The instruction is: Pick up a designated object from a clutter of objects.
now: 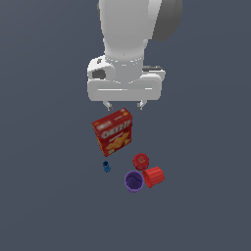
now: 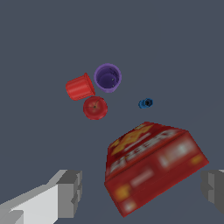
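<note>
The purple cup (image 1: 133, 181) (image 2: 107, 78) stands upright with its mouth open, at the near side of the clutter in the exterior view. A red cup (image 1: 154, 176) (image 2: 80, 86) lies on its side touching it. Beside them sit a red round ribbed piece (image 1: 140, 161) (image 2: 95, 107) and a tiny blue item (image 1: 106, 166) (image 2: 145, 103). The red Cheez-It box (image 1: 112, 131) (image 2: 151, 164) stands tilted, closest to the arm. My gripper (image 1: 124, 105) (image 2: 142, 192) hangs open above and behind the box, well away from the purple cup, with nothing between its fingers.
All objects rest on a plain dark grey surface. The cracker box stands between my gripper and the small items in the exterior view.
</note>
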You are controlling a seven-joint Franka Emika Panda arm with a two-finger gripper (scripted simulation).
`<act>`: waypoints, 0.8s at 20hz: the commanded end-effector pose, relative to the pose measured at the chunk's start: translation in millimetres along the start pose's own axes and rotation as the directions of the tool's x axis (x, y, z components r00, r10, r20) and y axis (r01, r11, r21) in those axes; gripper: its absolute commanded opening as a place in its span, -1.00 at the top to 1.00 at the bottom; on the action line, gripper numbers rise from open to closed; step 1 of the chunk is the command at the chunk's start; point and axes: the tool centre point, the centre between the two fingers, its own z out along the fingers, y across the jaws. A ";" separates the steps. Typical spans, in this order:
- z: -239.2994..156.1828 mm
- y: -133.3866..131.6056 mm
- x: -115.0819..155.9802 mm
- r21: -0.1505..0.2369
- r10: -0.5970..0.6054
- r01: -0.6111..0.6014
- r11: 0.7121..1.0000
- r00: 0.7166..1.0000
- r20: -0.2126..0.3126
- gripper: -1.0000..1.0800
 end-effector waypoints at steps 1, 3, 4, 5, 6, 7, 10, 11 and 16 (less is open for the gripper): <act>0.0 0.0 0.0 0.000 0.000 0.000 1.000 1.000 0.000 -0.23; -1.7 2.5 0.8 -0.002 0.004 -0.004 1.000 1.000 -0.004 -0.23; -3.7 5.4 1.8 -0.005 0.009 -0.009 1.000 1.000 -0.009 -0.23; -6.2 9.2 3.0 -0.009 0.015 -0.015 1.000 1.000 -0.015 -0.23; -8.0 12.0 3.9 -0.011 0.019 -0.019 1.000 1.000 -0.019 -0.23; -9.0 13.4 4.4 -0.013 0.021 -0.021 1.000 1.000 -0.022 -0.23; -8.7 12.8 4.0 -0.012 0.021 -0.022 1.000 1.000 -0.021 -0.23; -8.7 12.9 4.1 -0.012 0.021 -0.022 1.000 1.000 -0.021 -0.23; -7.5 12.4 8.4 -0.016 -0.002 0.002 1.000 1.000 -0.017 -0.23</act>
